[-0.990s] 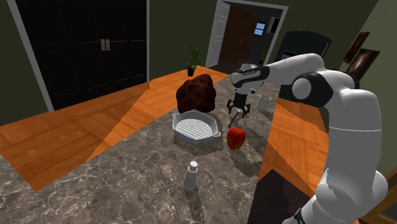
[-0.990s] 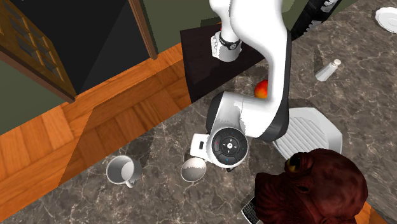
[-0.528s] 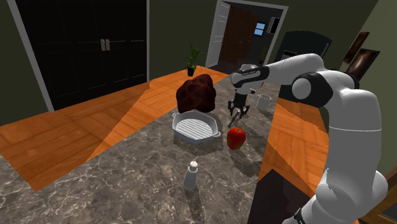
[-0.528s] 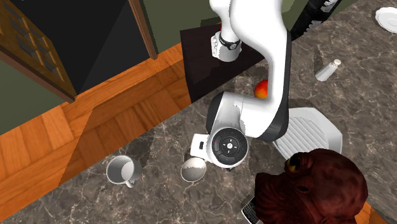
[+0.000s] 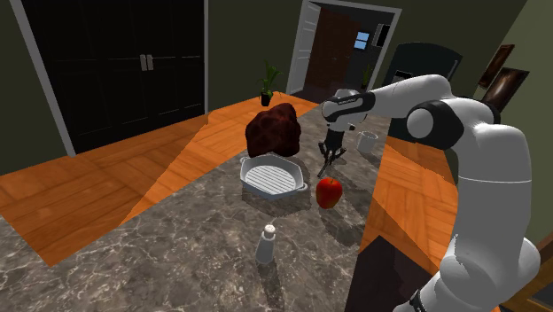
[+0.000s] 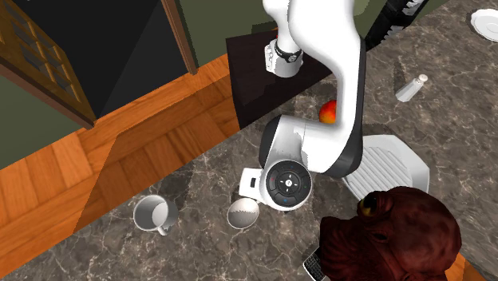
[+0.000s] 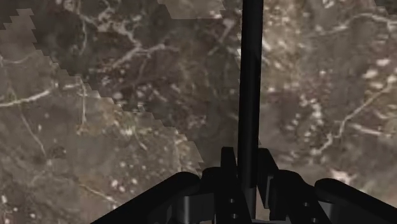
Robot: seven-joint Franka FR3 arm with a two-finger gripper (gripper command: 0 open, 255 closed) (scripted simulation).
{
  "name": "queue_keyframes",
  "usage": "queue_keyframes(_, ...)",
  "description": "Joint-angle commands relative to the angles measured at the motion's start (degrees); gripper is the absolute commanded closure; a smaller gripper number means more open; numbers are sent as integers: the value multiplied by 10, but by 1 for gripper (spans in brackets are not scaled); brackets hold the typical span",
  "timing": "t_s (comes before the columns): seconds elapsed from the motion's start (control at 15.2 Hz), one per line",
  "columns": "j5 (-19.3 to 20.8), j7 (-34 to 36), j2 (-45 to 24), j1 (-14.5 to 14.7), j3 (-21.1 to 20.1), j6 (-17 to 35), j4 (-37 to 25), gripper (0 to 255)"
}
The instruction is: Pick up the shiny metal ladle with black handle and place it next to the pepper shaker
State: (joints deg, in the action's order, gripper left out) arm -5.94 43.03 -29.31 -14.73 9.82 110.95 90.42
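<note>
I am closing my gripper (image 5: pixel 329 156) on the ladle (image 7: pixel 250 76). A second ago, in the shoulder view, my fingers were standing spread above it; now they are drawn in together. The arm itself is hardly moving, and the ladle's bowl (image 6: pixel 242 213) is lying in the same spot on the counter (image 5: pixel 177 257) as before. So I judge the grasp is just being made and the lift is not yet begun.

The wrist view is giving me what the others are not: the black handle is running straight out between my fingers (image 7: pixel 226 175), which are pressing on it from both sides. The second exterior view is showing the bowl resting beside the mug (image 6: pixel 154 214), near the counter's edge by the wooden floor, while my own hand is covering the handle there. In the shoulder view the ladle is too thin to make out surely; I think it is under my fingertips at the counter's far edge, past the apple (image 5: pixel 329 191).

The shaker (image 5: pixel 267 244) is standing well apart, toward the counter's near edge, so the carry is still ahead.
</note>
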Motion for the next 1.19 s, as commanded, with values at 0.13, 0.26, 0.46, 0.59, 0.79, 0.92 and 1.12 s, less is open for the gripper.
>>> queue_keyframes(0.13,2,1,6,0,1,-12,-5,255)
queue_keyframes(0.26,3,2,12,0,2,-24,-12,255)
queue_keyframes(0.46,4,3,19,0,2,-44,-24,255)
queue_keyframes(0.59,5,4,24,0,3,-57,-32,255)
queue_keyframes(0.79,7,5,30,0,4,-77,-47,255)
queue_keyframes(0.92,8,6,33,0,4,-91,-57,255)
queue_keyframes(1.12,9,7,38,0,4,-112,-74,255)
